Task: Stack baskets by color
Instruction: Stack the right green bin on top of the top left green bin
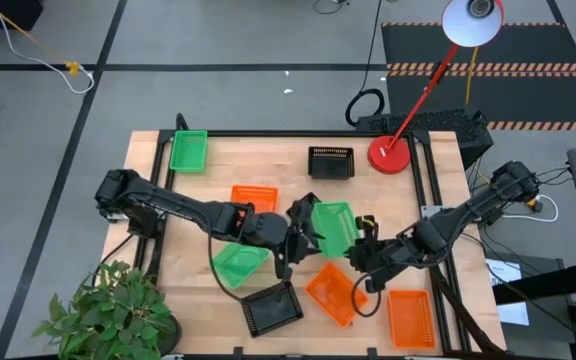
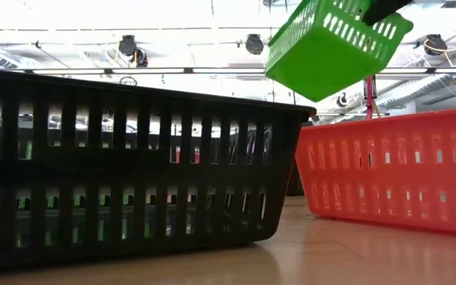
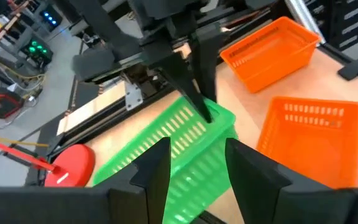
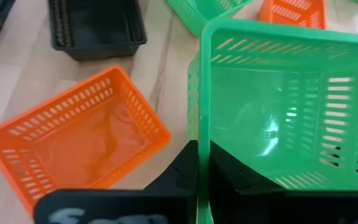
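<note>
Not much is stacked yet, honestly. One green basket is held up over mid-table, its wall pinched by the right gripper. The left gripper is spread beside it. Others are scattered singly.

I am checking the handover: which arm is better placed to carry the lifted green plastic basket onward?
Right, probably: the right gripper is shut on the lifted green plastic basket wall, while the left gripper is open around it.
</note>
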Action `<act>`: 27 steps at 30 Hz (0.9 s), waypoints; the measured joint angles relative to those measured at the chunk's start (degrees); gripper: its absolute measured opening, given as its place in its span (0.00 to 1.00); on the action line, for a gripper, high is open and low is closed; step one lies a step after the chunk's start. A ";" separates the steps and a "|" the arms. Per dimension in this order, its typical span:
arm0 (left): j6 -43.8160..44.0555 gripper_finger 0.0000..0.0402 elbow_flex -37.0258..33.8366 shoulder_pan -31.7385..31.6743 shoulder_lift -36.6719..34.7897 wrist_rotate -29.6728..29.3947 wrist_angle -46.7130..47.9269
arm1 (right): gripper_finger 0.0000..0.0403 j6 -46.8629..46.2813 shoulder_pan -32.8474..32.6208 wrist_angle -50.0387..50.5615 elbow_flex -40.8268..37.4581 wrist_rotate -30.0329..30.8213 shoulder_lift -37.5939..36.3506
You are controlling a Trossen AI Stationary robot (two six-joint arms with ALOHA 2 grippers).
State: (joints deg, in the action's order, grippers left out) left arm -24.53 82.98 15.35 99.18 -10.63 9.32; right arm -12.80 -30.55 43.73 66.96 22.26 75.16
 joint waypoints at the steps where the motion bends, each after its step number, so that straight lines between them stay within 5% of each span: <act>1: -0.23 0.39 0.00 0.34 0.00 0.02 -0.02 | 0.03 0.00 0.00 -0.21 0.00 0.00 0.00; 14: -6.63 0.63 0.00 1.82 -0.02 -3.35 0.47 | 0.03 0.46 0.04 -2.58 0.00 -0.02 0.00; 27: -13.58 0.48 0.00 -3.10 -0.07 3.60 5.14 | 0.03 2.75 0.04 -2.78 0.00 -0.09 0.00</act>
State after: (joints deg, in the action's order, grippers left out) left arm -38.11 82.98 12.25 99.11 -7.04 14.46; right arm -10.04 -30.50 40.95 66.96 22.17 75.16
